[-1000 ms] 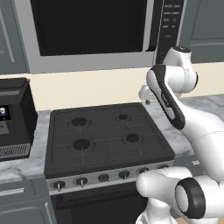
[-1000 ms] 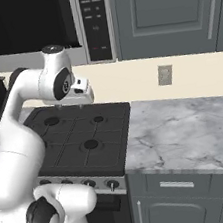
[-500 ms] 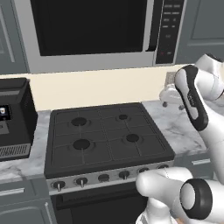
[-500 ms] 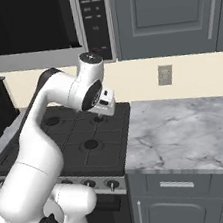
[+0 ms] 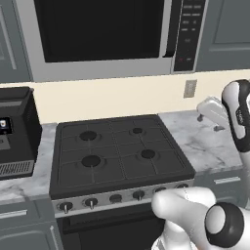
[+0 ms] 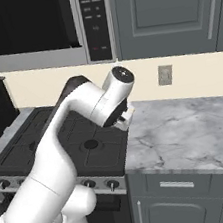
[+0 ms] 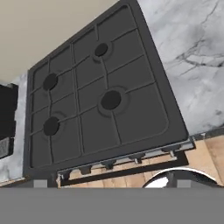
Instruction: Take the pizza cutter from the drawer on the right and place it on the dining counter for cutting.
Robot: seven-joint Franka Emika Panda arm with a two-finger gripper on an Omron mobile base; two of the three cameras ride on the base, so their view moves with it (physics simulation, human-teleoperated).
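The drawer (image 6: 205, 184) is a flat grey front with a short silver bar handle, under the marble worktop right of the stove, and it is shut. It also appears at the right edge of the left base view as the drawer (image 5: 228, 180). The pizza cutter is hidden and the dining counter is out of view. My gripper (image 6: 127, 119) hangs over the seam between stove and worktop, well above the drawer. The left base view has the gripper (image 5: 210, 122) over the marble. In the hand view the gripper (image 7: 112, 183) is open, fingertips wide apart, nothing between them.
A black four-burner stove (image 5: 117, 151) with front knobs sits under a microwave (image 5: 102, 34). Marble worktop (image 6: 187, 132) runs to the right, with a wall outlet (image 6: 165, 74) above it. A black appliance (image 5: 14, 127) stands left of the stove. Grey cabinets hang overhead.
The arm has swung to the right, from above the stove's back burners to the stove's right edge by the marble worktop. The jaws stay wide apart.
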